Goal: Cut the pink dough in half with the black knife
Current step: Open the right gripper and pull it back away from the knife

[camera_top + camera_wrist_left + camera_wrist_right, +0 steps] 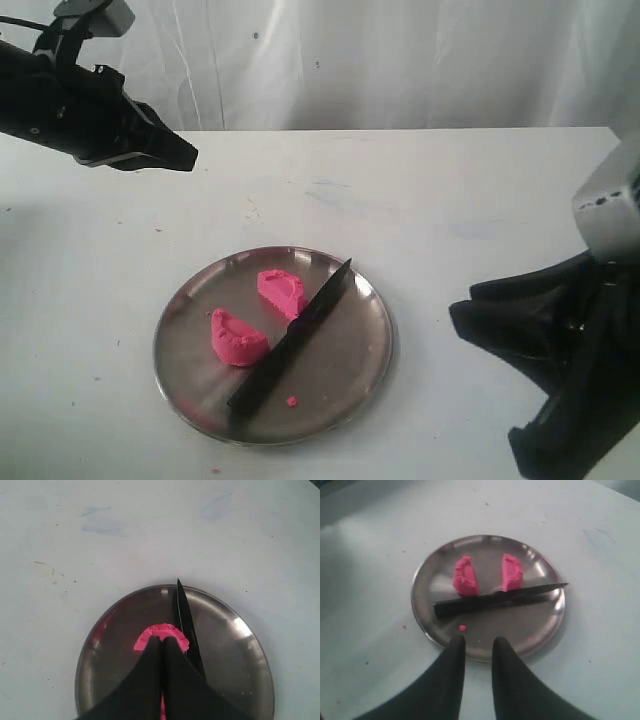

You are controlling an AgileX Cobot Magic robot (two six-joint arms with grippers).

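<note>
On the left of the exterior view, the left black claw (170, 150) hangs above the white table (480, 200), well apart from the round shiny steel plate (365, 350). Its own wrist view shows its fingers pressed together with nothing between them. If it dropped straight down with its fingers together like this, it could jab a piece of dough or tip the plate's rim.

On the plate, the bright pink soft dough lies as two half-moon pieces: the nearer half (236, 338) and the farther half (282, 292), apart from one another with bare steel between them. So the cut looks done, by my judgement. The slim all-black knife (292, 337) lies flat across the plate just to their right, its point at the far rim and its handle end at the near rim; the farther half looks to touch the blade, though I cannot be sure. A tiny pink crumb (292, 401) sits near the handle.

The knife is the main risk: any nudge at its handle would swing the blade into the soft halves, denting them or pushing them back together. It could also skid off the smooth plate.

On the right, the right black claw (477, 647) hovers high above the table with its fingers apart and empty. A careless forward move at this height would pass above the rim.
</note>
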